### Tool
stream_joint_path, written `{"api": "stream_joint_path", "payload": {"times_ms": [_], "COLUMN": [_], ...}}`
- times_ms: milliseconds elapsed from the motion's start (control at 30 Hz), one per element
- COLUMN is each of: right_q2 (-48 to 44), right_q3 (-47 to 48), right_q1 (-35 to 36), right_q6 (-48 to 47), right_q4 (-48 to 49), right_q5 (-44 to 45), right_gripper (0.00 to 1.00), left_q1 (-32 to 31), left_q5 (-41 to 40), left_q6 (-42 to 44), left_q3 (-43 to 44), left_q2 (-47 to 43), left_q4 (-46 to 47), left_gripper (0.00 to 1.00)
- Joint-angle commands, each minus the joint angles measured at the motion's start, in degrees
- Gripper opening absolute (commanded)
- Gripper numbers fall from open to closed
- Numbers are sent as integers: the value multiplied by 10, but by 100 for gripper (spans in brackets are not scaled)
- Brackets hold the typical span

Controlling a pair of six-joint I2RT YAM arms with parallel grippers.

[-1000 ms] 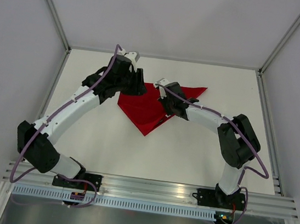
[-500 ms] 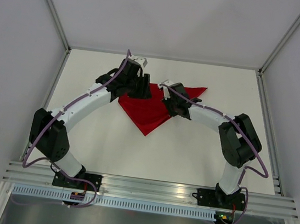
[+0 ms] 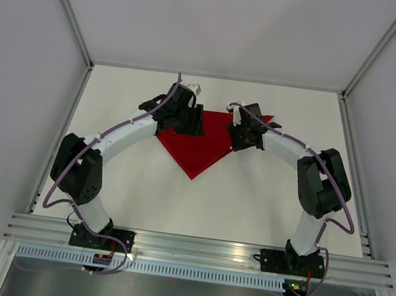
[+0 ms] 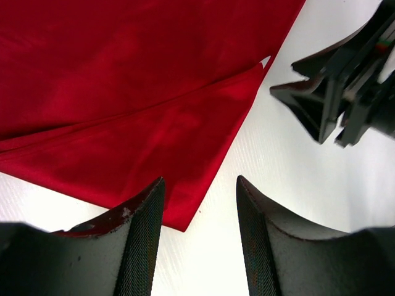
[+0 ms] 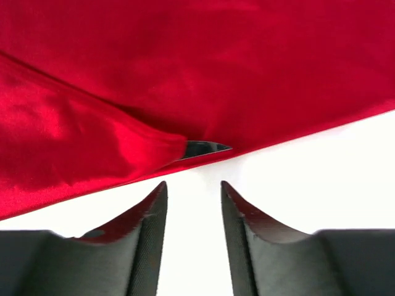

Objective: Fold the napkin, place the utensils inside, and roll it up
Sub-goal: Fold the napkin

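Note:
The deep-red napkin point(image 3: 198, 148) lies on the white table folded into a triangle, its point toward the arms. My left gripper point(image 3: 192, 123) is open and empty over its upper left part. In the left wrist view, the jaws point(image 4: 200, 182) stand apart over a corner of the napkin point(image 4: 136, 92). My right gripper point(image 3: 238, 136) is open and empty at the napkin's upper right edge. In the right wrist view, the jaws point(image 5: 194, 184) hover over bare table just off the napkin's edge point(image 5: 185, 74), where a fold lifts and leaves a dark gap. No utensils are in view.
The white table point(image 3: 264, 200) is walled by grey panels on the left, right and back. A metal rail point(image 3: 199, 250) with the arm bases runs along the near edge. The right gripper's fingers point(image 4: 321, 105) show close by in the left wrist view.
Both grippers have moved right along the napkin's upper edge. The napkin now lies flatter, as a neater triangle.

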Motion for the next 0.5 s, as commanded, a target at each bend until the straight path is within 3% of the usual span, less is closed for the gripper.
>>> {"api": "stream_joint_path", "payload": {"times_ms": [0,167,467], "right_q2": [-6,30,156], "right_q3": [48,123,245], "right_q1": [-37,-122,-267], "right_q6": [20,52,150], "right_q4": [-33,-67,-110], "right_q5": [-38,-94,-240], "right_gripper": [48,60,65], "left_q1": [-6,-13,-30], "left_q5": [16,18,11], "left_q6": [-22,-22,-27], "left_q3": [2,2,24], "left_q2": [7,9,79], "left_q4": [27,34,55], "left_gripper": [55,56,55]}}
